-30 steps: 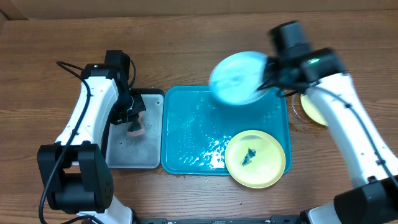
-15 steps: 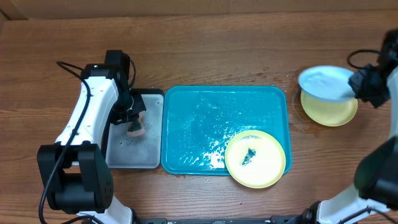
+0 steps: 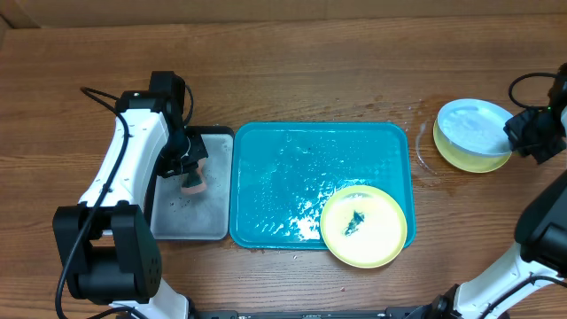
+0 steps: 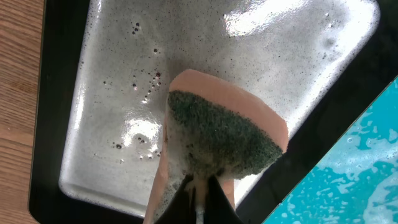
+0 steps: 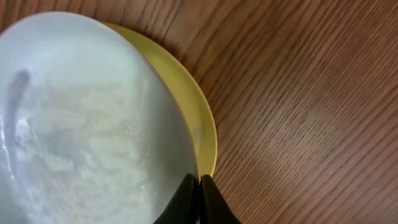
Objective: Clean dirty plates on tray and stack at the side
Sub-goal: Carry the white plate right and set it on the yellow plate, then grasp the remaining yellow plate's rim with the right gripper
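A yellow plate [image 3: 364,226] with a dark smear lies at the front right of the wet teal tray [image 3: 292,177]. My right gripper [image 3: 523,133] is shut on the rim of a pale blue plate [image 3: 471,123], holding it on top of a yellow plate [image 3: 465,158] at the table's right side; both show in the right wrist view [image 5: 81,124], [image 5: 198,124]. My left gripper [image 4: 199,196] is shut on a pink sponge with a green scrub face [image 4: 221,134], held over the soapy metal tray [image 4: 106,124].
The soapy metal tray [image 3: 186,217] sits left of the teal tray. Water drops spot the wood between the teal tray and the stacked plates [image 3: 421,155]. A cable [image 3: 97,96] runs by the left arm.
My right arm carried the blue plate from above the teal tray rightwards and lowered it onto the yellow plate at the side. The left arm and sponge have not moved.
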Controlling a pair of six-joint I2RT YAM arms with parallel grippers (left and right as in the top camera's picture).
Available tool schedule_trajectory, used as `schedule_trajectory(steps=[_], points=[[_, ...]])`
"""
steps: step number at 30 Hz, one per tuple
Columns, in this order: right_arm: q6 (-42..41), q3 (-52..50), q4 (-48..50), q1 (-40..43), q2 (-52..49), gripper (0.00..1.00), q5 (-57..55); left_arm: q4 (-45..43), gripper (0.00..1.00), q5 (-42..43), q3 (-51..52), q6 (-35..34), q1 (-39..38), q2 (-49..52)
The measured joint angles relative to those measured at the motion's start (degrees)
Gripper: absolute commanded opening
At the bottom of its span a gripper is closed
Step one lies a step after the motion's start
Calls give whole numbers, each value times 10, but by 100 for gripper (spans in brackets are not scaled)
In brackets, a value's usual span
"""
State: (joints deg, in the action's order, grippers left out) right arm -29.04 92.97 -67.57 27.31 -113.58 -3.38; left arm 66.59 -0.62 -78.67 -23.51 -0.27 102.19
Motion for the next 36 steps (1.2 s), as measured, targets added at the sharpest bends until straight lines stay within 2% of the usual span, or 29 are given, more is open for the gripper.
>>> schedule_trajectory(steps=[1,3,10,14,19,23,29,36], points=[[1,0,-3,-3,-3,32,0,0,4,0,0,0,0,0],[7,0,-10,-7,-8,42,1,0,4,0,0,0,0,0],[18,0,-30,-14,-4,41,2,-3,4,0,0,0,0,0],[34,-3,-32,-26,39,43,6,-5,4,0,0,0,0,0],[108,-3,-56,-106,171,46,61,-5,4,0,0,0,0,0],[130,0,-132,-206,244,44,87,-5,4,0,0,0,0,0],[69,-24,-216,-301,245,43,77,-5,4,0,0,2,0,0],[-28,-175,-177,-381,245,42,66,-5,4,6,1,3,0,0]])
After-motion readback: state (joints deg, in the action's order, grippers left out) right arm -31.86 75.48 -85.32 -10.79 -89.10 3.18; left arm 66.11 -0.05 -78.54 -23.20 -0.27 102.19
